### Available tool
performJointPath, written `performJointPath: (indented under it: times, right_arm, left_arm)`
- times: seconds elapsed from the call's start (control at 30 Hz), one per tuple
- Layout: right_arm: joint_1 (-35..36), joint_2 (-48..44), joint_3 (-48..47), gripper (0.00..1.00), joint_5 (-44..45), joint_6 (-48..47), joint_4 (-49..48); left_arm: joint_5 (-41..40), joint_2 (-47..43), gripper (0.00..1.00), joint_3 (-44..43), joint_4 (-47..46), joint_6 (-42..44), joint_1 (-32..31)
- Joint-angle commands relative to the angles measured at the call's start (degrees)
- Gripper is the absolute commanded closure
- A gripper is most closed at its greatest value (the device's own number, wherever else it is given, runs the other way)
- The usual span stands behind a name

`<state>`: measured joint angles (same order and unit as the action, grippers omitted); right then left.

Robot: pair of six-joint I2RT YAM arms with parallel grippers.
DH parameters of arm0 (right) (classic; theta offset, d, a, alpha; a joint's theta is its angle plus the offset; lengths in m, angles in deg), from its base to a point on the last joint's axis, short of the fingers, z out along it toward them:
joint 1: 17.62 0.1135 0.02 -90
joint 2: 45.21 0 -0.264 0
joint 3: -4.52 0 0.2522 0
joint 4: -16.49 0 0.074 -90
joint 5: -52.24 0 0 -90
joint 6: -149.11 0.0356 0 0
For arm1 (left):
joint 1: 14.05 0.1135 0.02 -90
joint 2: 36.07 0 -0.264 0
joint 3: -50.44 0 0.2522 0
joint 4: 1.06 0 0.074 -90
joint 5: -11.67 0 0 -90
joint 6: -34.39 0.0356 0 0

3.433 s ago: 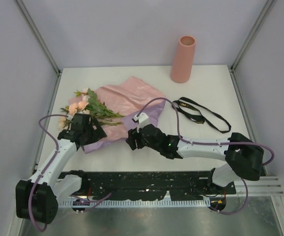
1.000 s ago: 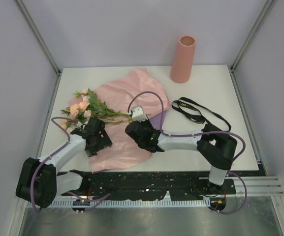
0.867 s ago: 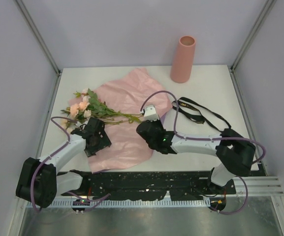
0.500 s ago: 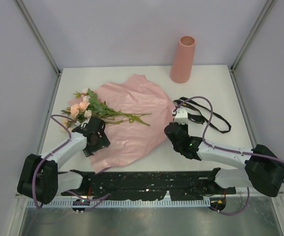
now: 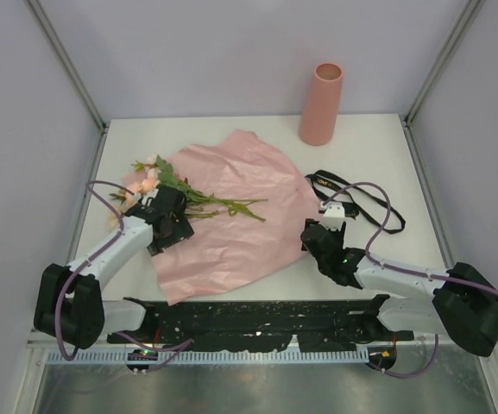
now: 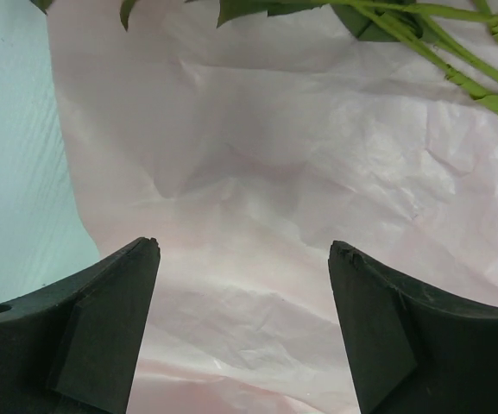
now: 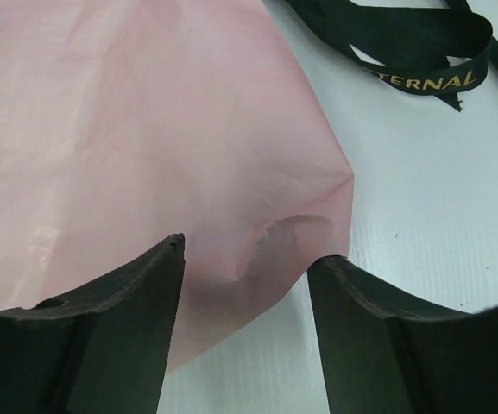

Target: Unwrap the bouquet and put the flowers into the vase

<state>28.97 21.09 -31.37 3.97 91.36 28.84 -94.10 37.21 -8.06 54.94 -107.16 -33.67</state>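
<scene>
1. The small pale pink and peach roses on thin green leafy stems (image 5: 149, 183) lie loose on the upper-left part of a crinkly pink paper sheet (image 5: 231, 241). The sheet is spread flat on the white tabletop (image 5: 387, 155), and the stems point right. So the unwrapping part looks basically done to me.
2. The tall salmon-pink tapered vase (image 5: 321, 103) stands upright at the back, well apart from the flowers. That's where they need to end up, and none are sticking out of it.
3. The left fingers (image 6: 102, 336) are spread wide with nothing in them. They hang over the paper just on the near side of the stems. My guess is they're lining up to grab the stems.
4. The right fingers (image 7: 102, 328) are parted too, down at the sheet's right corner. A little bulge of paper sits between them, but it doesn't look pinched.
5. A black ribbon with gold lettering (image 5: 352, 200) lies loose on bare tabletop just past that corner, clear of the flowers.
6. Stuff I can't make out:
   - From above, the left arm covers some of the blooms.
   - The left wrist camera only catches stems and leaves, cut off at the top edge.
   - The ribbon's wording is clipped.
   - The vase's inside isn't visible.
   - I honestly can't tell whether the right fingers touch the sheet.
</scene>
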Motion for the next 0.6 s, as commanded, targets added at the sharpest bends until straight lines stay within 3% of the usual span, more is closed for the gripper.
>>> performJointPath:
  times: [0.0, 0.1, 0.33, 0.57]
  right_arm:
    - [-0.09, -0.99, -4.67, 0.33, 1.94, 5.80, 5.53]
    - [-0.27, -3.37, -7.22, 0.32, 2.65, 5.72, 10.18]
    - [-0.36, -14.95, -11.88, 0.26, 2.48, 4.67, 19.24]
    - [-0.36, -20.25, -16.18, 0.31, -13.06, -0.34, 9.87]
  left_arm:
    - [-5.14, -3.57, 0.17, -4.22, 2.50, 2.94, -2.70]
    - [-6.47, -6.47, 0.17, -6.94, 2.06, 6.45, -5.34]
    - [2.94, -9.90, 0.21, -7.40, -4.26, 11.38, -8.32]
    - [9.96, -11.32, 0.22, 1.92, -13.66, 6.47, -15.09]
